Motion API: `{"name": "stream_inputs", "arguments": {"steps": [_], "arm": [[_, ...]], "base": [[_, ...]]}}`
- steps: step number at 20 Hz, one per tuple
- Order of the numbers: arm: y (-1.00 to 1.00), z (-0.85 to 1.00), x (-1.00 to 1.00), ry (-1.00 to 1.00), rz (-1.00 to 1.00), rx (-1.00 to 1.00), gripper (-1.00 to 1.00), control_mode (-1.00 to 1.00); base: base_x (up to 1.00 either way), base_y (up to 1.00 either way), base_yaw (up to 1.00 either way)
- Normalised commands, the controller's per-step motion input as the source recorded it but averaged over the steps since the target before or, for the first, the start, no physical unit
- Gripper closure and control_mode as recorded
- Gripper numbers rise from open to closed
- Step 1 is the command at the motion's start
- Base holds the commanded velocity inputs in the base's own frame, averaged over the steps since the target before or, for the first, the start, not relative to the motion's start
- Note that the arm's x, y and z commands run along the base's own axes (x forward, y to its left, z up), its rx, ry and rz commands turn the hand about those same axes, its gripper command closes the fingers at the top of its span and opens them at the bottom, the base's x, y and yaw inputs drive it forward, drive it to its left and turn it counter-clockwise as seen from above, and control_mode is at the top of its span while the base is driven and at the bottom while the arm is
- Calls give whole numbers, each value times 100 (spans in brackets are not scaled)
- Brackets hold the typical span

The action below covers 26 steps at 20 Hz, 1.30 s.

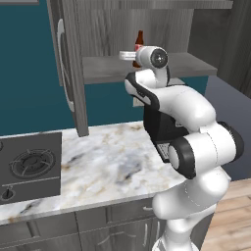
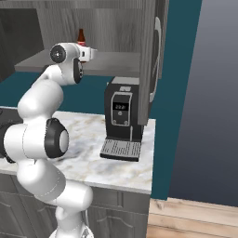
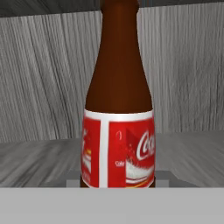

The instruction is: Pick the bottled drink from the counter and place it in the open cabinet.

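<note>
our white arm reaches up level into the grey wood-grain wall cabinet (image 1: 147,68), where the dark brown glass bottle (image 3: 118,109) stands upright. its red label reads "coca" in part. we cannot tell whether our gripper (image 1: 128,56) holds it.

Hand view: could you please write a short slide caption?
Upright bottled drink with red label, close before the cabinet back wall, on its grey shelf.
</note>
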Motion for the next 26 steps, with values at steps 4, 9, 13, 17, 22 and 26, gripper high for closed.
{"name": "stream_inputs", "arguments": {"steps": [4,9,13,17,22,26], "arm": [[3,-1,0,-5,0,0,100,-100],[2,-9,0,-11,0,0,100,-100],[3,0,0,-4,0,0,100,-100],[0,0,0,0,0,0,100,-100],[0,0,0,0,0,0,-100,-100],[0,0,0,0,0,0,-100,-100]], "base": [[0,0,0],[0,0,0],[0,0,0],[0,0,0],[0,0,0],[0,0,0]]}}
